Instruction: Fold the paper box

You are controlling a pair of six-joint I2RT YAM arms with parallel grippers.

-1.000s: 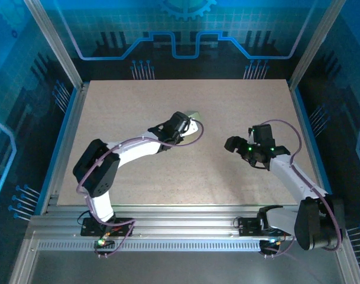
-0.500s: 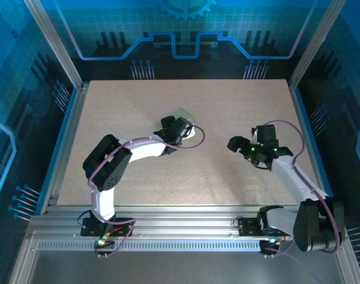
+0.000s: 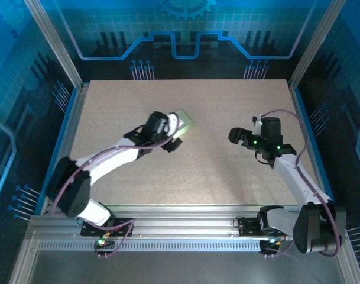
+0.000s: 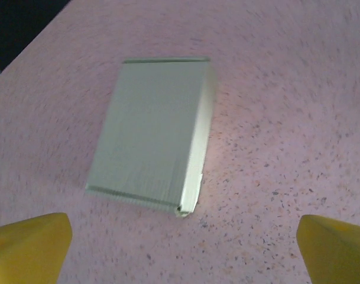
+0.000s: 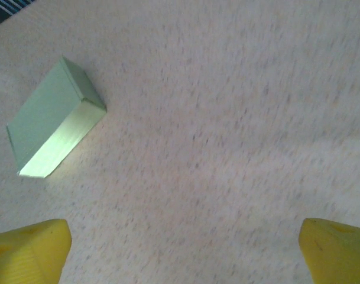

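The paper box [image 3: 185, 122] is a small, flat, pale green rectangular box lying on the table just left of the middle. In the left wrist view the paper box [image 4: 153, 133] lies closed, a short way beyond my fingertips [image 4: 29, 248] and apart from them. My left gripper [image 3: 175, 135] is open with nothing between its fingers, just near and left of the box. My right gripper [image 3: 237, 136] is open and empty, well to the right, pointing toward the box. In the right wrist view the paper box [image 5: 49, 118] sits far off at the upper left.
The speckled beige table [image 3: 215, 171] is bordered by a blue rail on the left [image 3: 61, 142] and on the right [image 3: 313, 142]. The aluminium frame with both arm bases [image 3: 185, 228] runs along the near edge.
My left gripper has opened, let go of the box and risen slightly; its arm swung left. My right gripper rose slightly toward the far side.
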